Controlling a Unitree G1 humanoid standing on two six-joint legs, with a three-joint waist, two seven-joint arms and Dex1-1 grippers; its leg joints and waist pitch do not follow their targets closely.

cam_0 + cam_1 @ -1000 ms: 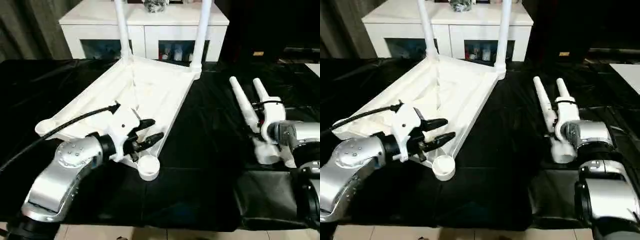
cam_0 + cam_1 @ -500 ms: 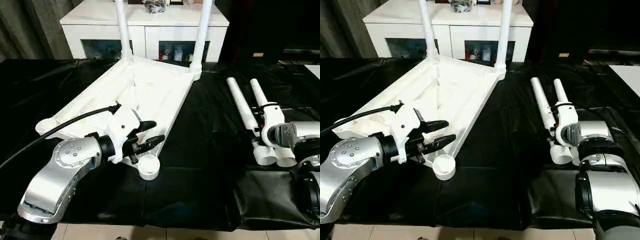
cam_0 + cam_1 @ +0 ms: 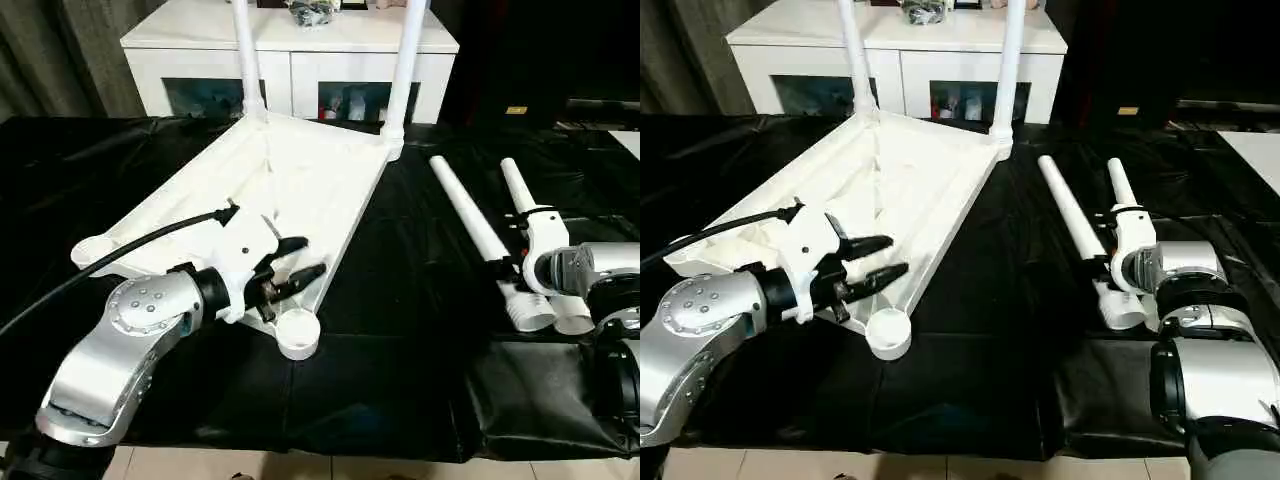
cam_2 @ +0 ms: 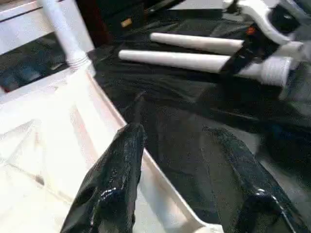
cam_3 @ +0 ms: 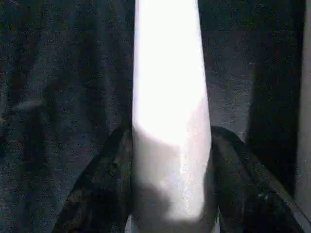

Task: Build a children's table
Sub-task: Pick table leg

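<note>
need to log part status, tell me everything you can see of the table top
The table top is a white plastic rectangle lying upside down on the black cloth, ribbed underside up. Two white legs stand upright in its far corner sockets; the two near round sockets are empty. The left gripper hovers open above its near right corner.
</note>
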